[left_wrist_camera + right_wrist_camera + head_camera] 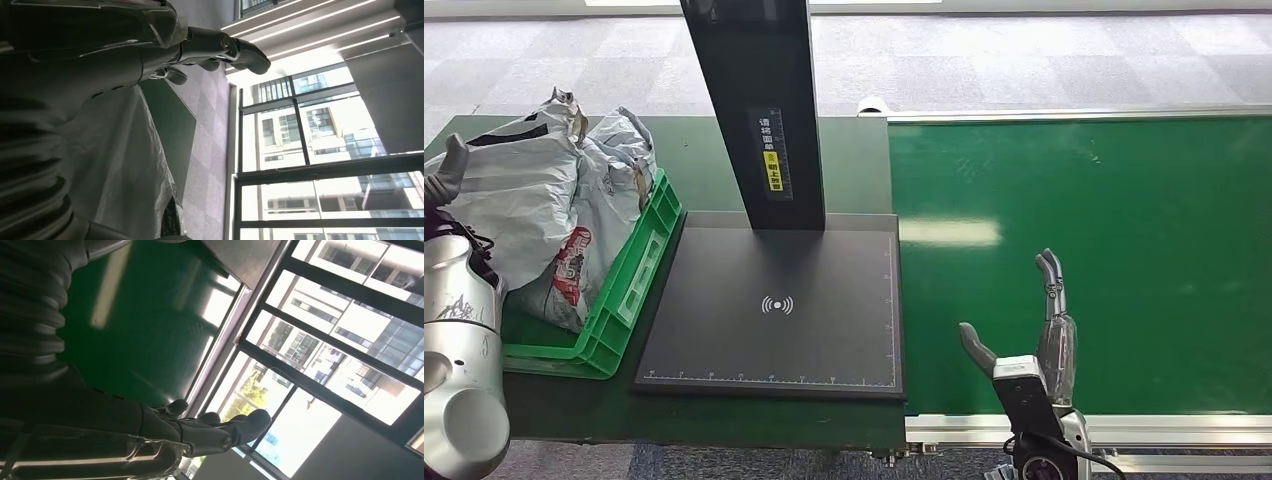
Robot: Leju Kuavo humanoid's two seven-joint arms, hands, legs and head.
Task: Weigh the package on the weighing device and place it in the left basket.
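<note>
At the far left of the head view, the left robot hand [446,172] rises beside the grey plastic packages [534,215] piled in the green basket [639,270]. Only a grey fingertip and part of the silver arm show there. In the left wrist view the same hand [200,47] has its fingers stretched out with nothing between them, hanging over a grey plastic surface. The basket sits on the dark green tabletop [854,170], and its right wall lies just beside the weighing device [774,310]. The packages fill the basket and rise above its rim; one carries a red-and-white label near the basket wall.

The weighing device is a flat black platform with a white wireless mark at its middle and a ruler scale along its edges. A black post [759,110] with a yellow label stands at its back edge. Nothing lies on the platform.

To the right stretches a bright green conveyor belt [1124,220] framed in silver rail. The right robot hand [1034,345] hovers over the belt's near edge, fingers straight and apart, thumb out to the side, holding nothing.
</note>
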